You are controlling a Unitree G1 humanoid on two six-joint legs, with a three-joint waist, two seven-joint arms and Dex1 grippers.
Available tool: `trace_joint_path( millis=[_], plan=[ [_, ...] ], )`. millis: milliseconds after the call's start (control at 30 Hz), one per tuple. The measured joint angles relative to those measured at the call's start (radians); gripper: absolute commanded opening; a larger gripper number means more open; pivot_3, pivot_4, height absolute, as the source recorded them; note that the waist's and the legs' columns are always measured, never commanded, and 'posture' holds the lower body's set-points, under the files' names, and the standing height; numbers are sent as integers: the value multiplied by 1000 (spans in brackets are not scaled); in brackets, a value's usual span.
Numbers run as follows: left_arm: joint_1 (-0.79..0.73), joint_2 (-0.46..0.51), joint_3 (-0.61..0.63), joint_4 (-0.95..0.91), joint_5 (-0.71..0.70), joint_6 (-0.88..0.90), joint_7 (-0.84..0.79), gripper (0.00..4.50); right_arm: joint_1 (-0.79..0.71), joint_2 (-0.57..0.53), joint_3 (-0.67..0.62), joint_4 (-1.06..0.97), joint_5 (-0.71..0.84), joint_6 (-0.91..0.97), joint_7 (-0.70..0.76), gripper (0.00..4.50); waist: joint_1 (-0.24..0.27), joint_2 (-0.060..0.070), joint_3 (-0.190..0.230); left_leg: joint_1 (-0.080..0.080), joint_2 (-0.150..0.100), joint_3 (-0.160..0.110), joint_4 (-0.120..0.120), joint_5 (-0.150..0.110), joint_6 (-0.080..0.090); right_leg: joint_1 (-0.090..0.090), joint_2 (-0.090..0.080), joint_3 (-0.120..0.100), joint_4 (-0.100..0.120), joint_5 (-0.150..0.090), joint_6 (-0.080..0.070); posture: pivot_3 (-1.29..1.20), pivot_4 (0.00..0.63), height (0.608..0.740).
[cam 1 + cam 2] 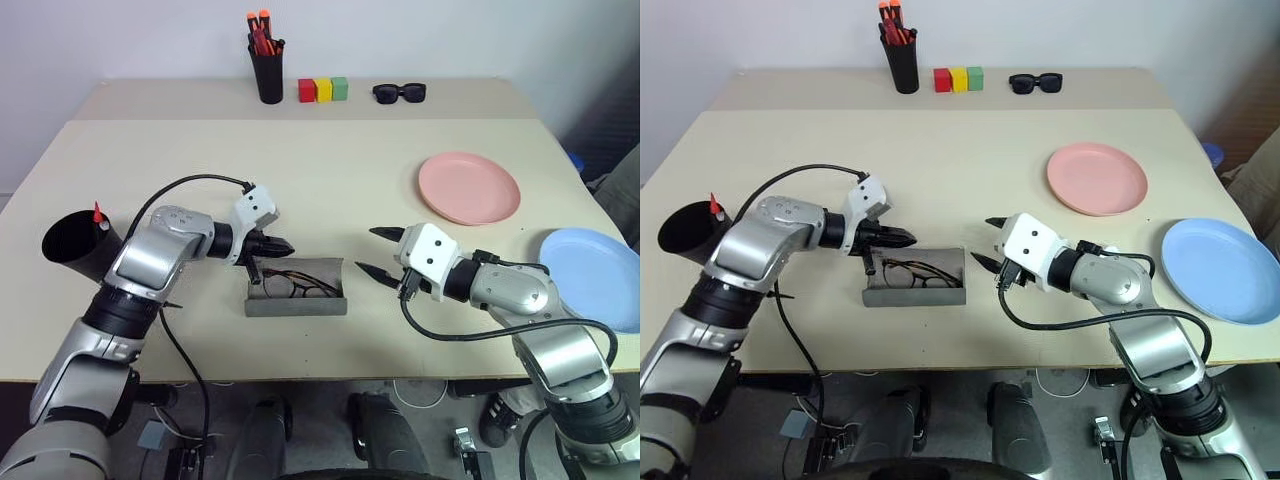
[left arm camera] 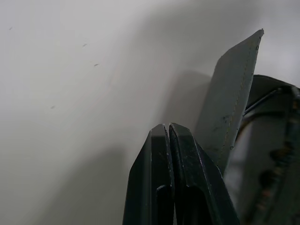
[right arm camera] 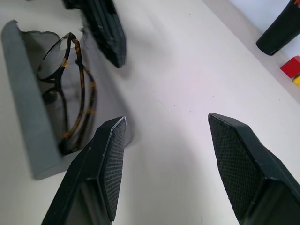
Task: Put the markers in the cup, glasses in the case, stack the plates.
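- The glasses [image 1: 295, 286] lie inside the open grey case [image 1: 296, 300], which sits near the front edge of the table [image 1: 330, 170], between the two arms.
- The left gripper [image 1: 278, 245] is pinched shut on nothing, its tip just beside the case's far left corner; in the left wrist view the raised grey flap [image 2: 232, 101] stands right beside the closed fingers.
- The right gripper [image 1: 378, 251] hangs released, jaws apart and empty, just to the right of the case.
- Step in hand, as I judge it: the glasses part, with the frames in and the case not yet shut.
- The next move likely calls for the closed left tip to push the flap over while the right gripper steadies the case's end; where the hinge runs is hard to make out.
- A red marker [image 1: 98, 213] stands in the cup [image 1: 78, 245] at the table's left edge. The white marker may be down inside it, but I cannot tell.
- The pink plate [image 1: 469, 187] and the blue plate [image 1: 592, 275] lie apart on the right, not stacked, so that step is still open.
- At the back stand a pen holder [image 1: 268, 75], three coloured blocks [image 1: 323, 90] and sunglasses [image 1: 400, 93], none part of the job.
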Motion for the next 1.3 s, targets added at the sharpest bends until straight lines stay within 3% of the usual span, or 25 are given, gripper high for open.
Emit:
trace_joint_path(
  millis=[233, 633, 1000, 1133, 1300],
  plan=[
    [125, 61, 6, -136, 21, -142, -13, 55, -9, 2, 8, 19, -1, -13, 4, 2808, 0, 0, 0, 1, 0, 0, 0, 0, 0, 0, 0, 0, 0, -1, -2, 0, 150, 740],
    [293, 64, 79, -213, 10, -338, -14, 55, -9, 13, 27, 19, -2, -13, -2, 2808, 1, 0, 0, 1, 1, 0, 1, 0, 0, 1, 0, 0, 0, -2, -3, 0, 150, 740],
    [401, 143, 87, -248, 69, -542, -54, 55, -22, 14, 26, 56, -2, -12, -11, 2808, 1, 0, 0, 1, 1, 1, 0, 0, 0, 1, 0, 0, 0, -2, -3, 0, 150, 740],
    [419, 117, 98, -248, 45, -556, -49, 55, -57, 7, -4, 113, -1, 24, -17, 2808, 1, 0, 0, 1, 1, 1, 1, 0, 0, 1, 0, 0, 0, -2, -3, 0, 150, 740],
    [419, 49, 174, -257, -90, -502, -28, 55, -112, -41, -44, 238, -23, 83, -34, 2808, 1, 0, 0, 1, 1, 1, 1, 0, 0, 1, 0, 0, 0, -1, -2, 0, 150, 740]
  ],
)
